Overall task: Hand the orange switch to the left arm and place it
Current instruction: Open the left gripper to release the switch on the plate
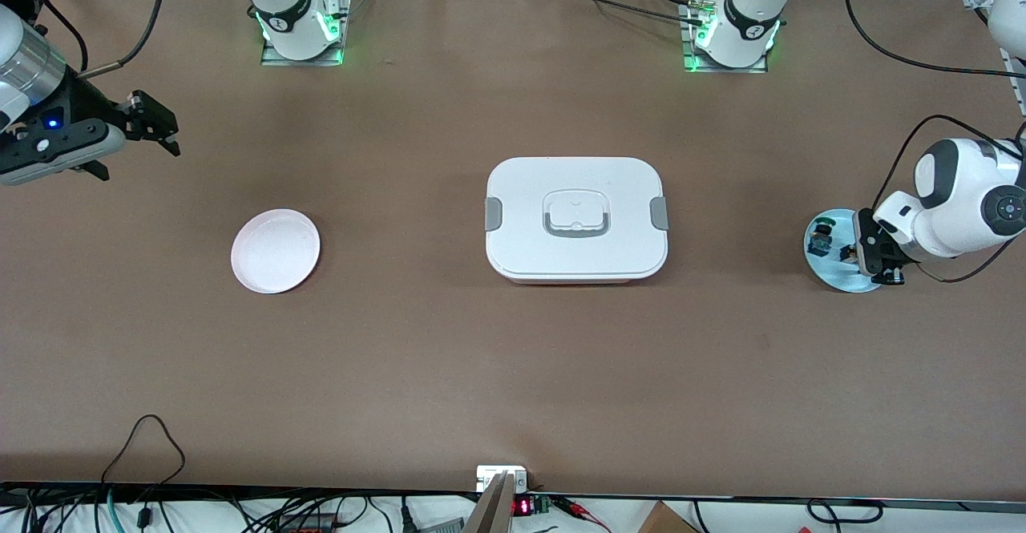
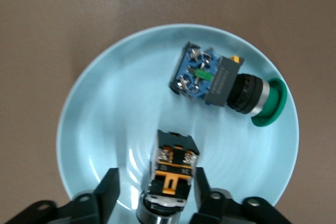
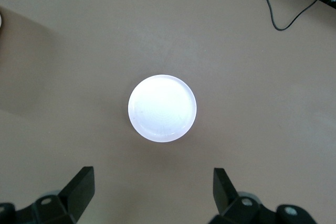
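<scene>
With the left pincer (image 2: pixel 155 190) part-open astride the orange switch (image 2: pixel 169 174) on the blue plate (image 2: pixel 94 129), I'd open fully, back away; right pincer (image 3: pixel 152 187) waits wide open, empty.

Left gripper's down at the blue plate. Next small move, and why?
Probably open the left gripper further and withdraw from the orange switch: its fingers already straddle the switch on the blue plate, with gaps at both sides. The green switch lies clear of them. The right gripper waits open over the white plate.
</scene>
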Robot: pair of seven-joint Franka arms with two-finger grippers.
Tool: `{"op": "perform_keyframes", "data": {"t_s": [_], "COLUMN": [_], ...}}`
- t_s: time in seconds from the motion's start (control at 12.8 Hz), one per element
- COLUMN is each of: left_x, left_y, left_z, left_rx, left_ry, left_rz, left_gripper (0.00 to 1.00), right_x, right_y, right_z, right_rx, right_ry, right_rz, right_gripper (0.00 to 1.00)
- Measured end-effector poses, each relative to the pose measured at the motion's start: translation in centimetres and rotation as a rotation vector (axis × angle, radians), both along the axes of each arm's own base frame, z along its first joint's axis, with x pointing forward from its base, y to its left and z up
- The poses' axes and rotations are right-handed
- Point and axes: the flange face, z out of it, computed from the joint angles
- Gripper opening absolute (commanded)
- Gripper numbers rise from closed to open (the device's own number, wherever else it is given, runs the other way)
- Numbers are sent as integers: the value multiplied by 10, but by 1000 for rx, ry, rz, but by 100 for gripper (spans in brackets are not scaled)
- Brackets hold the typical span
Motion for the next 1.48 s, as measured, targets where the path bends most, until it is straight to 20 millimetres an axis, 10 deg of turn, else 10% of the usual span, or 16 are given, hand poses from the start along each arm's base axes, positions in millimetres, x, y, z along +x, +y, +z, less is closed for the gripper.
{"op": "perform_keyframes", "data": {"t_s": [0.39,0.7,1.48], "left_x": [15,29,40], "left_y": [-18,-46,-169], "left_z": [38,105,263], "left_rx": [13,-10,128], "left_ry": [25,183,336], "left_rz": [-2,154,876], "left_gripper": [100,100,100], "right_x": [13,14,13], "right_y": [6,26,35], "right_z": [-27,-29,-26], "right_rx": [2,6,14], "right_ry": [37,37,31], "right_rz": [-94,-125,-224], "right_gripper": [100,100,100]}}
